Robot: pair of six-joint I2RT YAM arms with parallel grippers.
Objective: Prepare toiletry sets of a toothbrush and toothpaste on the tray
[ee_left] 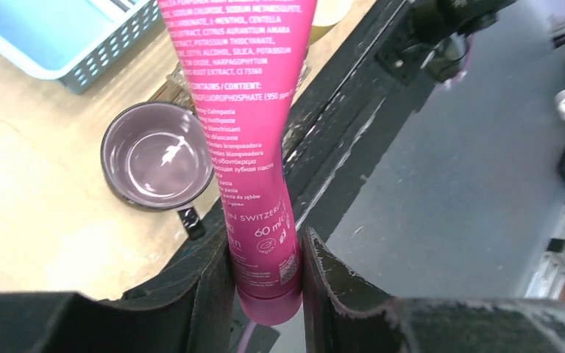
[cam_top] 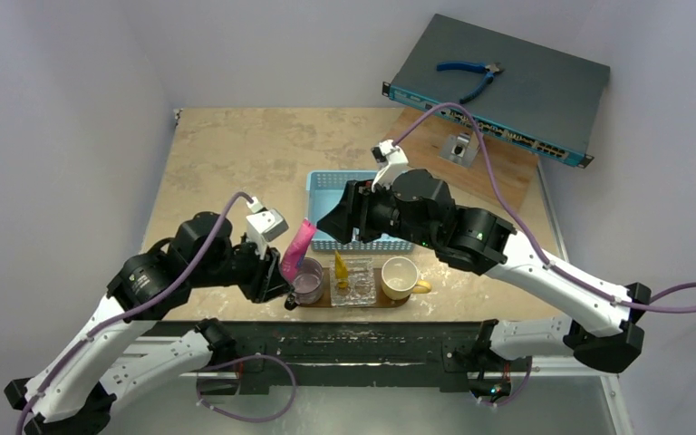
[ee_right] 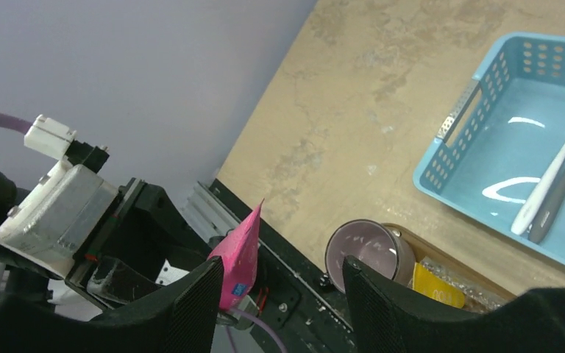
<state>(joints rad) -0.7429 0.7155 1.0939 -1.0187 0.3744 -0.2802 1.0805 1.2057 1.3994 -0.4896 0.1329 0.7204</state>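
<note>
The left fingers (ee_left: 210, 294) clamp the glossy tapered pink tube (ee_left: 243, 110) — the right fingers (ee_right: 390, 294) gape empty.

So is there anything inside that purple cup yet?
No, the left wrist view looks straight down into the purple cup and shows only its bare, shiny bottom.

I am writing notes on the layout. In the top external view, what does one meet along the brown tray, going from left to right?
purple cup → yellow tube → cream cup
</note>
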